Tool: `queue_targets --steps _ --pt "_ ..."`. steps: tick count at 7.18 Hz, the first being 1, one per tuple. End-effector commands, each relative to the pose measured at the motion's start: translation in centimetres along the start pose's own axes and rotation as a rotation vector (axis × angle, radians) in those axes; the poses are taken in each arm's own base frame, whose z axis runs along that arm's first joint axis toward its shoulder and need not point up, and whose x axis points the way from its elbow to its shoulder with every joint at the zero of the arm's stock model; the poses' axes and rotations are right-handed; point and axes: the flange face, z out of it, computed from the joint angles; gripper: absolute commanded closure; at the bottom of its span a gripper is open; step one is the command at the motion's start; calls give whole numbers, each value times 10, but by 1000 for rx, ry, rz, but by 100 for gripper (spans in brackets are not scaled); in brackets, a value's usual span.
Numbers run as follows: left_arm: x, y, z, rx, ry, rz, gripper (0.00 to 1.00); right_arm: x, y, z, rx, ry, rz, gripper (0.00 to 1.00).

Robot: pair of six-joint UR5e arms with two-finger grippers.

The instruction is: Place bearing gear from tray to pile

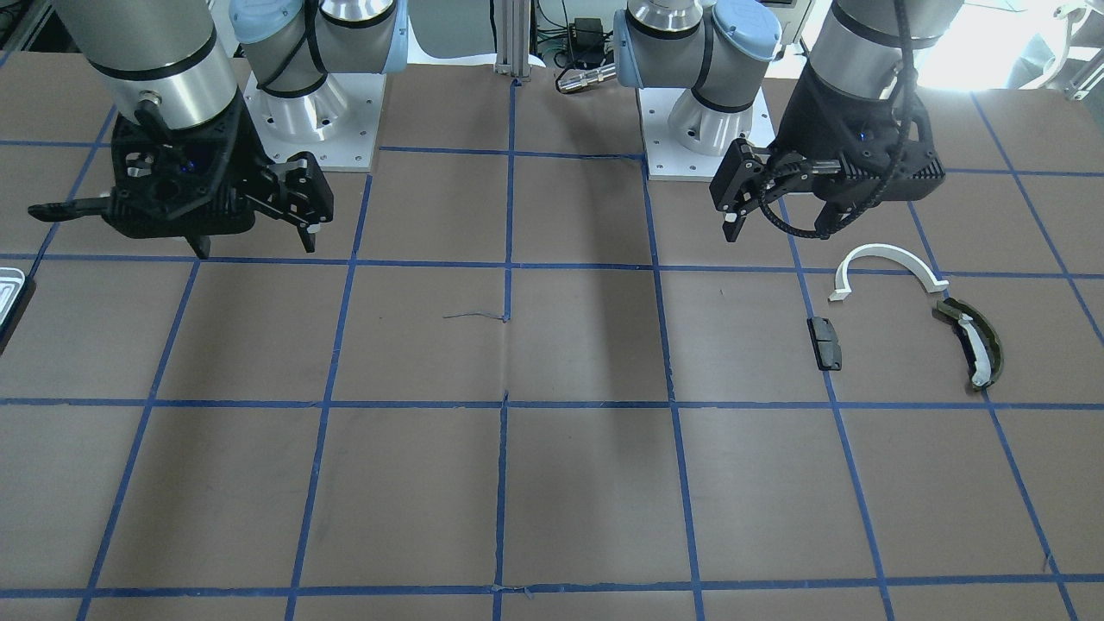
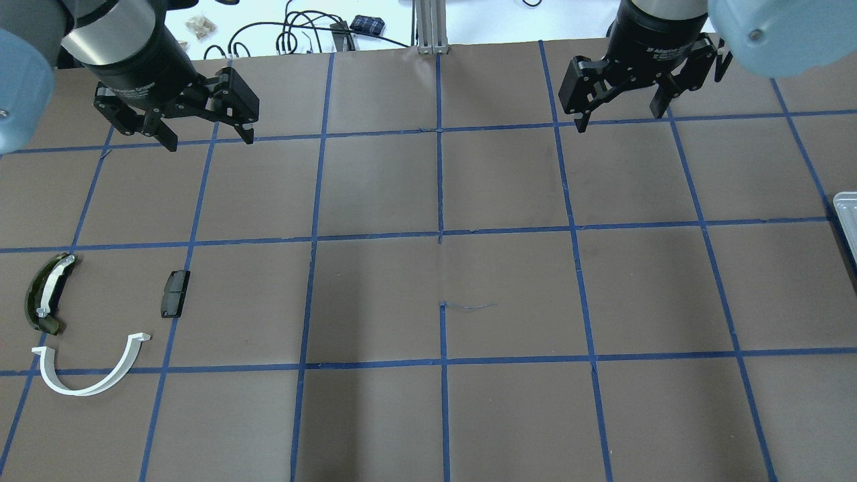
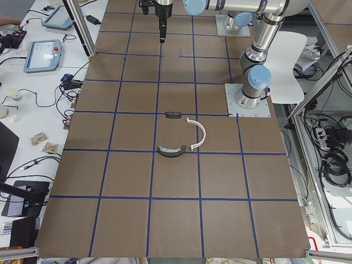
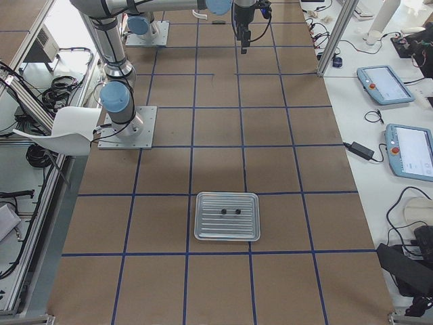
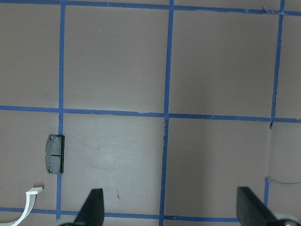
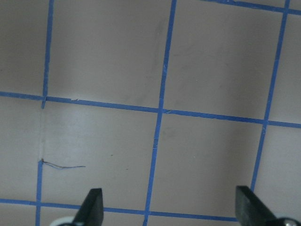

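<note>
The silver tray (image 4: 203, 230) lies on the brown table in the exterior right view, with two small black bearing gears (image 4: 222, 212) on it. Only its corner shows in the overhead view (image 2: 847, 211). The pile lies at the left: a white half-ring (image 2: 87, 378), a dark olive curved piece (image 2: 41, 294) and a black block (image 2: 175, 293). My left gripper (image 2: 209, 140) is open and empty, above the table beyond the pile. My right gripper (image 2: 619, 117) is open and empty, far from the tray.
Blue tape lines (image 2: 440, 231) divide the brown table into squares. The arm bases (image 1: 315, 112) stand on white plates at the robot's side. Cables and small parts (image 2: 294, 37) lie past the far table edge.
</note>
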Motion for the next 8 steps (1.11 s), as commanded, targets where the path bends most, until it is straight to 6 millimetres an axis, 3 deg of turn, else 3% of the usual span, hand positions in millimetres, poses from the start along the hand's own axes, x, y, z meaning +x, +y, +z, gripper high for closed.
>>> queue_targets --steps 1,3,4,6,8 --pt "-1 2 -1 2 -9 -1 0 80 -6 -1 -6 4 105 0" --pt "-1 1 -3 5 -9 -2 0 155 -3 7 -18 10 6 0" --pt "-1 3 -3 5 -6 -2 0 219 6 18 -35 11 -51 0" --pt "1 6 -1 -1 0 -1 0 357 26 108 -83 -31 -84 1" --pt "0 4 -7 12 1 -1 0 455 58 194 -85 -63 -97 1"
